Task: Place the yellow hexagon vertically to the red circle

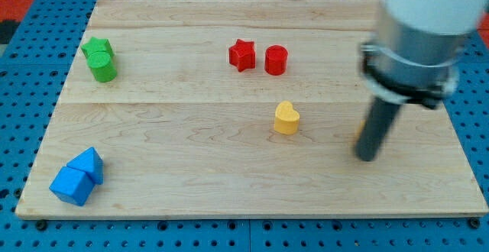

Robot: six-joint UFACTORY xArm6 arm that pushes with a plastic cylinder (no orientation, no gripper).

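The red circle [276, 59] is a short red cylinder near the view's top centre, just right of a red star [241, 54]. My tip [367, 157] is moving low over the board at the view's right, well below and right of the red circle. A small yellow-orange sliver [357, 136] shows at the rod's left edge. It looks like a yellow block mostly hidden behind the rod, and its shape cannot be made out. A yellow heart [286, 118] lies left of the tip, below the red circle.
Two green blocks [99, 59] sit touching at the view's top left. Two blue blocks [79, 178] sit touching at the bottom left. The wooden board [229, 191] lies on a blue pegboard. The arm's large body covers the top right.
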